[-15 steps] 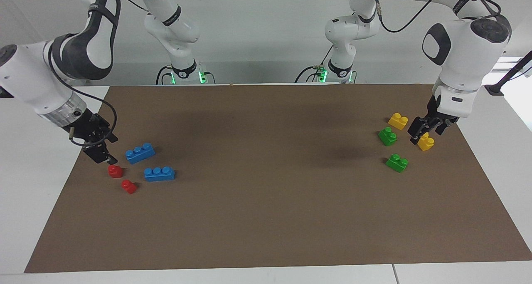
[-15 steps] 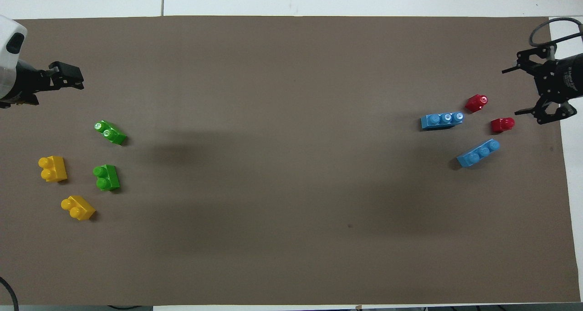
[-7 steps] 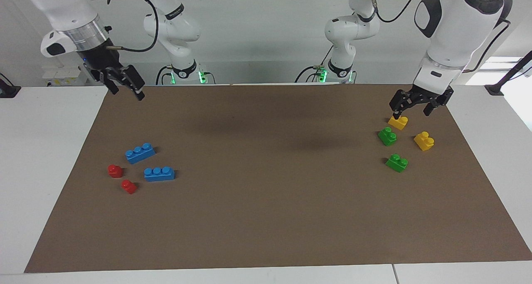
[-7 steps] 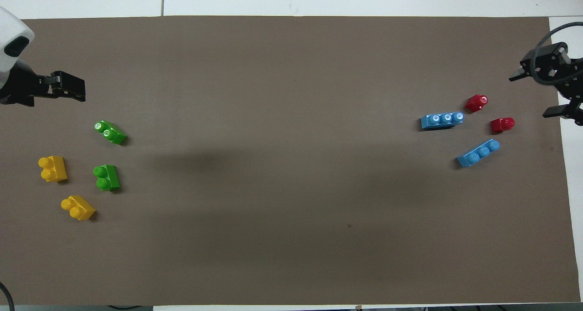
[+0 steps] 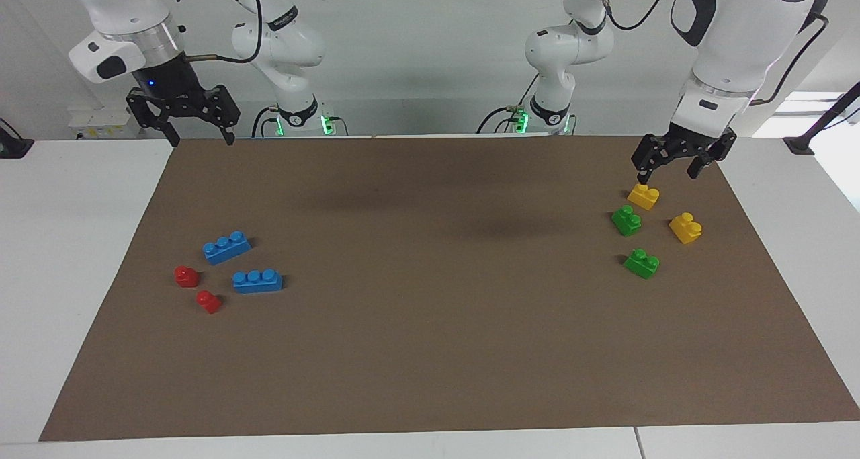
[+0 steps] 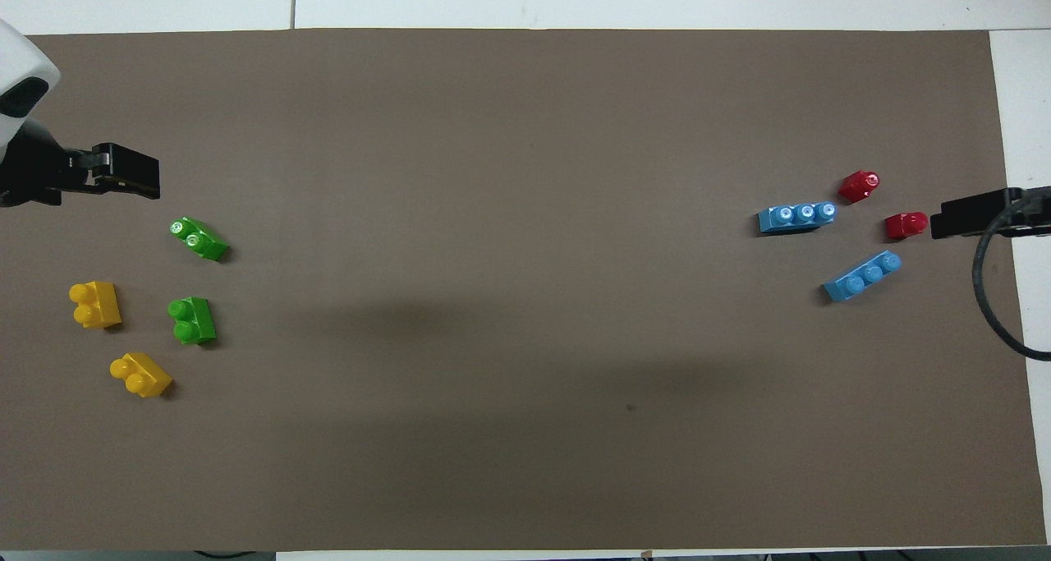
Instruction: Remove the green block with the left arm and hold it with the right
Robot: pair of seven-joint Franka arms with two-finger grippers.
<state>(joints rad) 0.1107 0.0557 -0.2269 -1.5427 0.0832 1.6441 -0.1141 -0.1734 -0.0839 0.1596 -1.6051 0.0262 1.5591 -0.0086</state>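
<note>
So on my feed both arms are up in the air and nothing's grabbed. The left end effector (image 5: pixel 677 165) is hanging high over the mat at the left arm's end, closest to the green two-stud brick (image 5: pixel 643 195) farther from the robots, fingers spread wide and empty. The right end effector (image 5: pixel 196 130) is up near the red bricks at the right arm's end of the desk (image 5: pixel 60 244), also wide open with nothing in it

There are two green blocks at the left arm's end: one green block (image 5: pixel 626 220) sits just beside a yellow brick, the other green block (image 5: pixel 641 263) is farther from the robots. A second yellow brick (image 5: pixel 685 228) is near them. Over at the right arm's end I see two blue three-stud bricks (image 5: pixel 226 247) and two small red bricks (image 5: pixel 186 275), all loose on the mat
</note>
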